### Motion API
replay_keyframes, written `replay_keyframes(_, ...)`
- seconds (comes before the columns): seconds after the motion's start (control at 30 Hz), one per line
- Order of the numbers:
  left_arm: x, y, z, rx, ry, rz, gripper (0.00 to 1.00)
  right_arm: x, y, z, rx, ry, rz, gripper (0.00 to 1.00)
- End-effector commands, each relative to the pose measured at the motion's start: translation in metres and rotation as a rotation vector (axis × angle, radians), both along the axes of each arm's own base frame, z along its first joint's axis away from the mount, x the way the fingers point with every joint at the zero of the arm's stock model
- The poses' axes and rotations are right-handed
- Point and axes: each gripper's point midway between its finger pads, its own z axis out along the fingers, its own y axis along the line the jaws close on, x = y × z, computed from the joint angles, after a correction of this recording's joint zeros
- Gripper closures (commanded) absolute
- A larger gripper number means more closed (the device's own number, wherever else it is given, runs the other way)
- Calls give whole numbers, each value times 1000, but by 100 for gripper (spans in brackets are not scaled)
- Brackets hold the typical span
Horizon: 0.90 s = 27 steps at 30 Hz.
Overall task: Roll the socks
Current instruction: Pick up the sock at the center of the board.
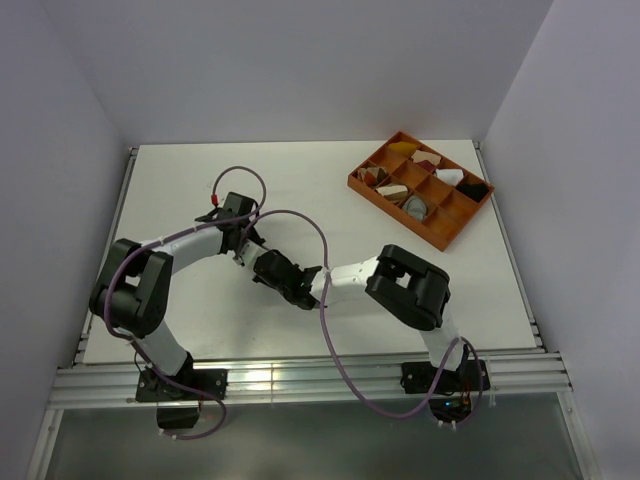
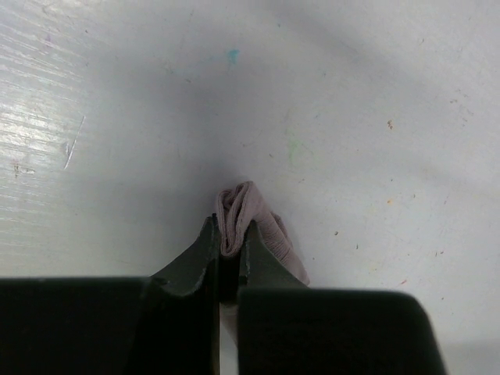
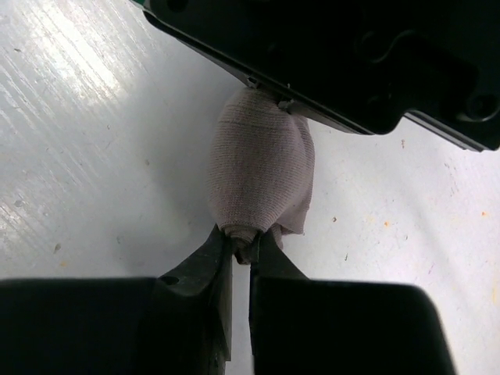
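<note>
White and lightly scuffed, the desk (image 1: 180, 190) sits between pale grey walls (image 1: 300, 60), and we start at its near edge, where a metal rail (image 1: 300, 380) carries both robots. A purple cable (image 1: 327, 345) loops up from there and trails over the arms. The left arm (image 1: 190, 240) and the right arm (image 1: 350, 283) bend inward and meet near the middle of the desk, wrist to wrist. The left pincer (image 2: 230, 226) is clenched on one end of the pinkish-tan sock (image 2: 237, 205), which is bunched into a short, thick roll. The right pincer (image 3: 244, 238) is clamped tight on the opposite end of that roll, its tips pinching a small fold of knit, with the left pincer's black body just beyond. We cannot tell how many socks the roll holds, nor whether it touches the desk. From above, the two pincers hide it. Well apart, toward the far right corner, sits the orange divided tray (image 1: 398, 217), with small cloth bundles (image 1: 415, 207) in its compartments.
</note>
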Motion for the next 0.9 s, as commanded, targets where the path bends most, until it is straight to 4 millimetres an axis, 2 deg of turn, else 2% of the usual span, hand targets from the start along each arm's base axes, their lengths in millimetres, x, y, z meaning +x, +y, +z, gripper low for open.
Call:
replay_keyframes(0.0, -23, -14, 1, 14, 43, -75, 91, -14, 13, -5, 12, 64, 89, 100)
replay_keyframes(0.1, -13, -11, 22, -11, -5, -61, 77, -18, 6, -1, 20, 88, 89, 100)
replay_keyframes(0.2, -1, -2, 52, -54, -68, -41, 61, -21, -4, 4, 32, 112, 75, 100)
replay_keyframes(0.23, 7, 6, 62, -64, -89, -17, 52, -22, -7, 4, 32, 121, 70, 100)
replay_keyframes(0.33, 18, 23, 95, -79, -165, 18, 35, -20, -17, 11, 59, 134, 43, 100)
replay_keyframes(0.43, 29, 55, 127, -76, -239, 81, 28, -16, -28, 21, 86, 139, 4, 100)
replay_keyframes(0.5, 28, 67, 146, -84, -280, 91, 25, -13, -36, 23, 99, 141, -24, 100)
replay_keyframes(0.53, 31, 80, 154, -86, -298, 117, 23, -11, -38, 33, 119, 134, -33, 100)
replay_keyframes(0.6, 29, 94, 171, -79, -343, 130, 19, -7, -48, 38, 142, 139, -67, 100)
replay_keyframes(0.63, 29, 108, 176, -72, -356, 158, 15, -7, -53, 47, 165, 134, -78, 100)
replay_keyframes(0.73, 23, 133, 195, -41, -419, 193, 11, 2, -73, 67, 216, 122, -143, 100)
replay_keyframes(0.77, 18, 140, 203, -20, -449, 202, 8, 8, -83, 70, 225, 124, -177, 100)
replay_keyframes(0.8, 16, 143, 209, -8, -468, 206, 8, 6, -84, 75, 242, 122, -181, 100)
replay_keyframes(0.83, 15, 156, 211, 7, -480, 237, 4, 12, -97, 83, 263, 118, -213, 100)
replay_keyframes(0.87, 12, 160, 213, 22, -492, 233, 3, 15, -105, 87, 277, 117, -235, 100)
